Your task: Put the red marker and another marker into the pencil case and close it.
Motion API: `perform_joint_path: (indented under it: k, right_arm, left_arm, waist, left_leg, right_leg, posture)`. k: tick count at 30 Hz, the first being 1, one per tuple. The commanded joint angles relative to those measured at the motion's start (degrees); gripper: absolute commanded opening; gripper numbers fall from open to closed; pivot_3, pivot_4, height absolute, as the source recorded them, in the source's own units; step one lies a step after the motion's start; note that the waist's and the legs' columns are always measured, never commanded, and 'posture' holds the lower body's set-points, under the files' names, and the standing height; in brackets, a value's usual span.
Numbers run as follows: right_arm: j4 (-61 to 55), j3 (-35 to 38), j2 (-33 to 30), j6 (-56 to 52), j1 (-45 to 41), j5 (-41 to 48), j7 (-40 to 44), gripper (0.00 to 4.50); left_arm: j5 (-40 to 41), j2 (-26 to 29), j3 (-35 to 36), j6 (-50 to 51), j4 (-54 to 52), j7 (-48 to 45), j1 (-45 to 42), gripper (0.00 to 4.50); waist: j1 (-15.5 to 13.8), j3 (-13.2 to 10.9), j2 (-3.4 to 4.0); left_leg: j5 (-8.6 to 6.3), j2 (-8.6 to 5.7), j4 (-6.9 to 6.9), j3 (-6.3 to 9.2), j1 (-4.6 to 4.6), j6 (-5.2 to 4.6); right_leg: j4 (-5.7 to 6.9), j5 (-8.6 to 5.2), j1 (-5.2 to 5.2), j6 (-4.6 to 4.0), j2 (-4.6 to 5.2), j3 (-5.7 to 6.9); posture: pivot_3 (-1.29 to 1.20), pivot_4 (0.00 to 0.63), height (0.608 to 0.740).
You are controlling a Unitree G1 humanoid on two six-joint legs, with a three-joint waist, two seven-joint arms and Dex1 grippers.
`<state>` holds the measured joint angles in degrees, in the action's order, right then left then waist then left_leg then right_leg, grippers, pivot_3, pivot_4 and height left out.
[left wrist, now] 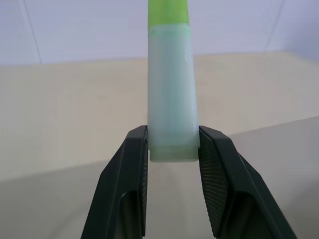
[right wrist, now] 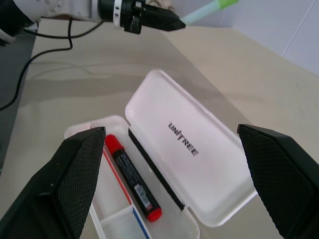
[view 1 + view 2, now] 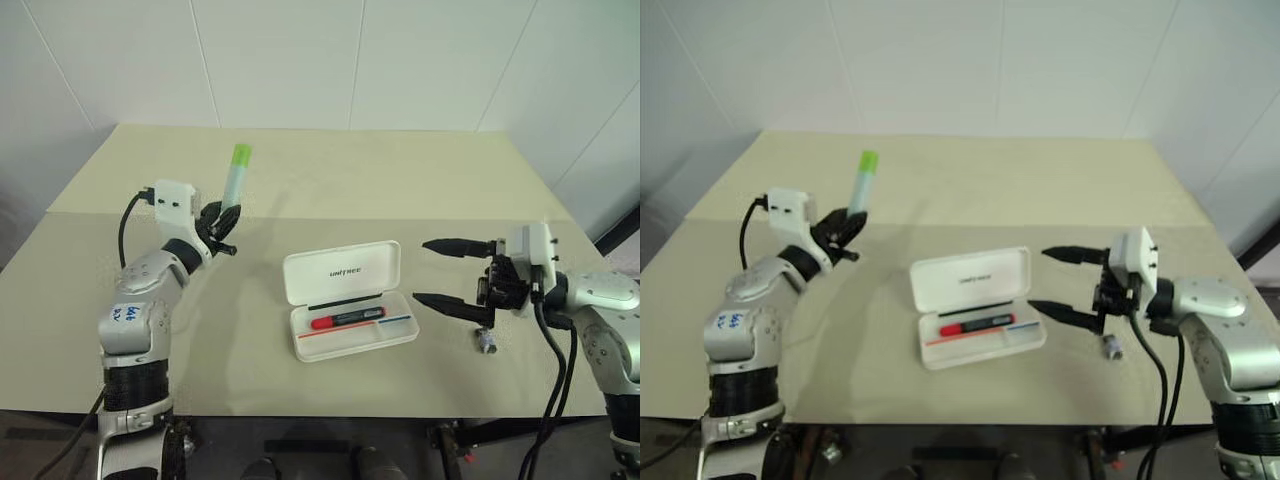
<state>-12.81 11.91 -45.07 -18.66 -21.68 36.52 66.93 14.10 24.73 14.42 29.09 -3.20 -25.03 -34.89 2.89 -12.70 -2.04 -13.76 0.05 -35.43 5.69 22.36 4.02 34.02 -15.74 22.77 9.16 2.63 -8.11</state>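
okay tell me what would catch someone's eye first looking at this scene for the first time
Probably the pale green highlighter, held upright in the left gripper above the left part of the beige table. Next, the white pencil case lying open at the table's middle, with the red marker already in its tray. The right gripper waits wide open beside the case.

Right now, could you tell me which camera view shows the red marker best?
The right wrist view: the red marker lies close and unobstructed in the open pencil case tray. Both eye views show it smaller and farther off; the left wrist view shows the green highlighter.
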Motion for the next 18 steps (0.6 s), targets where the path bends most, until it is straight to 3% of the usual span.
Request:
perform_joint_path:
  k: [1,5,8,11,18]
  right_arm:
    - [-5.51,4.06,-1.35,-4.57,-0.27,5.88,-2.92,4.5]
    - [-8.78,5.44,-1.97,-8.8,-1.14,9.84,-5.71,4.5]
    - [-9.69,5.97,-2.76,-9.45,0.05,9.91,-5.97,4.5]
    - [-9.49,6.95,-3.15,-9.32,1.05,9.54,-6.32,4.5]
    - [-6.63,9.06,-4.67,-6.42,5.09,6.17,-5.09,4.5]
  left_arm:
    - [-1.98,5.78,-2.8,-11.64,4.39,-8.86,-3.43,1.09]
    - [0.65,7.97,-3.73,-16.79,10.46,-15.54,-7.48,1.09]
    - [4.9,9.58,-6.6,-12.68,10.19,-25.34,-9.12,1.09]
    - [6.98,10.88,-10.29,-9.2,6.42,-31.67,-8.93,1.09]
    - [8.99,11.54,-16.01,-1.45,-2.78,-35.82,-8.59,1.09]
  waist:
    - [0.02,0.0,0.0]
    - [-0.3,0.0,0.0]
    - [-0.63,0.0,0.01]
    - [-0.93,0.0,0.01]
    - [-1.14,0.0,0.0]
  left_leg:
    - [0.0,0.0,0.03,-0.01,-0.01,0.0]
    - [0.0,0.0,0.06,0.0,0.0,-0.01]
    - [-0.01,0.01,0.13,0.0,0.01,-0.02]
    - [-0.02,0.02,0.2,-0.01,0.01,-0.04]
    - [-0.02,0.04,0.24,-0.01,0.04,-0.04]
  right_leg:
    - [0.0,-0.01,0.01,-0.02,0.01,0.0]
    - [-0.01,-0.02,0.01,-0.04,0.02,0.0]
    - [-0.02,-0.03,0.03,-0.05,0.03,0.02]
    - [-0.01,-0.06,0.07,-0.07,0.03,0.02]
    - [0.13,-0.13,0.19,-0.12,0.03,0.03]
  posture:
    - [0.0,0.15,0.74]
    - [0.0,0.15,0.74]
    - [0.0,0.15,0.74]
    - [0.0,0.15,0.74]
    - [0.0,0.15,0.74]
